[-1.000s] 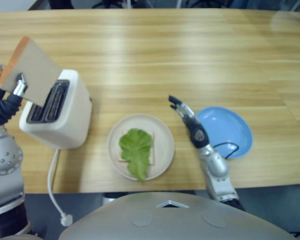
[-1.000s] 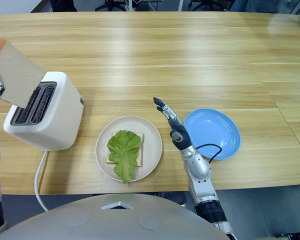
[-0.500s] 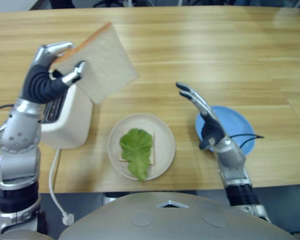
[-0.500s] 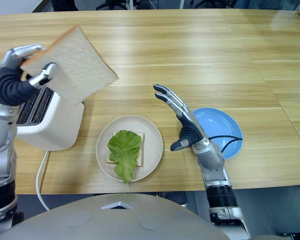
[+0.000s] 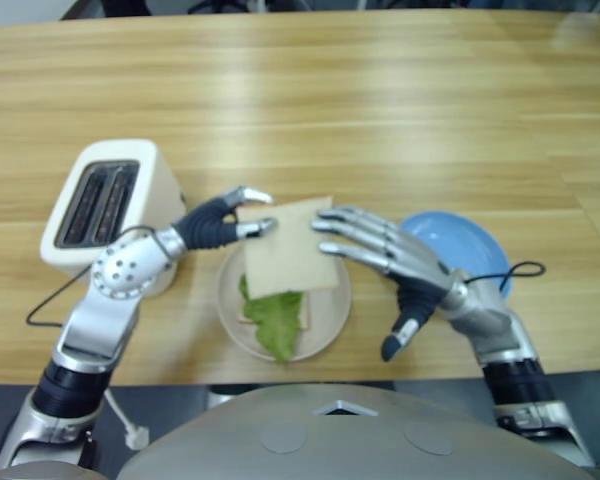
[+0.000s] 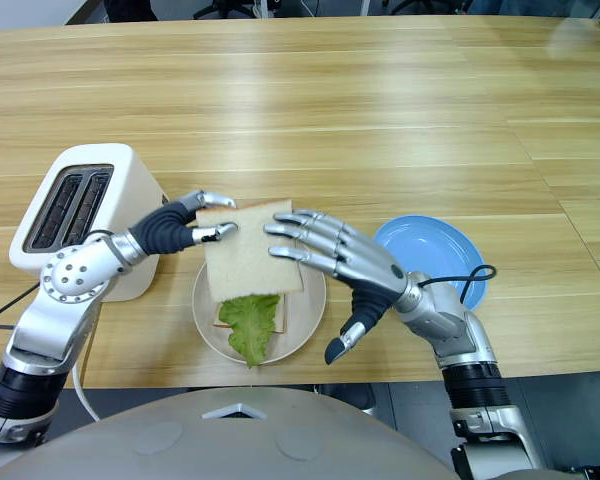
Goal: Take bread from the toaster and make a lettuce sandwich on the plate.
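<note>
The left hand (image 5: 220, 220) had its fingers (image 5: 254, 228) closed on the left edge of the bread slice (image 5: 285, 255), gripping it near the far corner. The right hand (image 5: 405, 265) held nothing. Its fingers (image 5: 345, 224) were straight and spread wide, with their tips at the slice's right edge; whether they pressed on it could not be told.

The slice hung between the two hands over the plate (image 5: 337, 305), nearly flat, with its long axis running away from the robot. It covered the far part of the lettuce (image 5: 277, 318), whose near end stuck out toward the robot. The leaf lay along the same line on the lower slice (image 5: 303, 310), which showed only as a thin margin beside the leaf.

Judged from this, the top slice sat a little too far back from the stack, so the lowering called for a small pull toward the robot as well as a drop. The left hand carried the slice, while the right was placed to steady it.

The toaster (image 5: 100, 200) stood just left of the plate on the counter (image 5: 330, 100), and a blue bowl (image 5: 472, 238) lay to the right behind the right wrist.
</note>
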You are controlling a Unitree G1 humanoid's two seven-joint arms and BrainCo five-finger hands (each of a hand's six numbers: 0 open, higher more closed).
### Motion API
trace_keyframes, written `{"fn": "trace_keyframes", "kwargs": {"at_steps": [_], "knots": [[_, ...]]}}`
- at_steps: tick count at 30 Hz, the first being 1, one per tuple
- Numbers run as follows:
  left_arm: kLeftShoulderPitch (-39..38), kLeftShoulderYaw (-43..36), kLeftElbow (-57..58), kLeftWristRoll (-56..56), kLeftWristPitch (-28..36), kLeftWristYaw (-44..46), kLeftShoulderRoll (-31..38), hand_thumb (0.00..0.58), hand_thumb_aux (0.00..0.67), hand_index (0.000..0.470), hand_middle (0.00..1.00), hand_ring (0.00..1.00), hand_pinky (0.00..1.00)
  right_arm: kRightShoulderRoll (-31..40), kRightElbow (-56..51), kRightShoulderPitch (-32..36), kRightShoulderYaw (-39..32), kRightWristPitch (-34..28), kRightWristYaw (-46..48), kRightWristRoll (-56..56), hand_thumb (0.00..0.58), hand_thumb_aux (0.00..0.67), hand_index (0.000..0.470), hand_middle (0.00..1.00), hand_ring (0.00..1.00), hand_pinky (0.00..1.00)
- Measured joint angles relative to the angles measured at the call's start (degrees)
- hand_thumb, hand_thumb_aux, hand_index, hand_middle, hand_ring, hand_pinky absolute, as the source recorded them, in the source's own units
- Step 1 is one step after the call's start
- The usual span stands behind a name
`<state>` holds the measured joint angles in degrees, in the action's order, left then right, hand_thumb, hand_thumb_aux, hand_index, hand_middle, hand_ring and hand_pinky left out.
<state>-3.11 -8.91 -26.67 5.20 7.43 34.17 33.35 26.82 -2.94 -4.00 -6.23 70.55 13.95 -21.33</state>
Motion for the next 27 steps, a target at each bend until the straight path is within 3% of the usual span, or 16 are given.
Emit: {"fn": "trace_keyframes", "kwargs": {"at_steps": [11, 27], "knots": [[0.5, -8.4, 18.3, -9.5, -5.7, 0.3, -2.7, 0.580, 0.670, 0.460, 1.00, 1.00, 1.00, 7.4, -10.2, 2.3, -14.6, -6.6, 10.3, 6.4, 0.000, 0.000, 0.000, 0.00, 0.00, 0.00], [2.8, -9.6, 29.2, -15.7, -14.5, -5.0, -6.8, 0.580, 0.670, 0.460, 1.00, 1.00, 1.00, 3.8, -16.7, 6.8, -20.3, -8.4, 14.6, 8.8, 0.000, 0.000, 0.000, 0.00, 0.00, 0.00]]}}
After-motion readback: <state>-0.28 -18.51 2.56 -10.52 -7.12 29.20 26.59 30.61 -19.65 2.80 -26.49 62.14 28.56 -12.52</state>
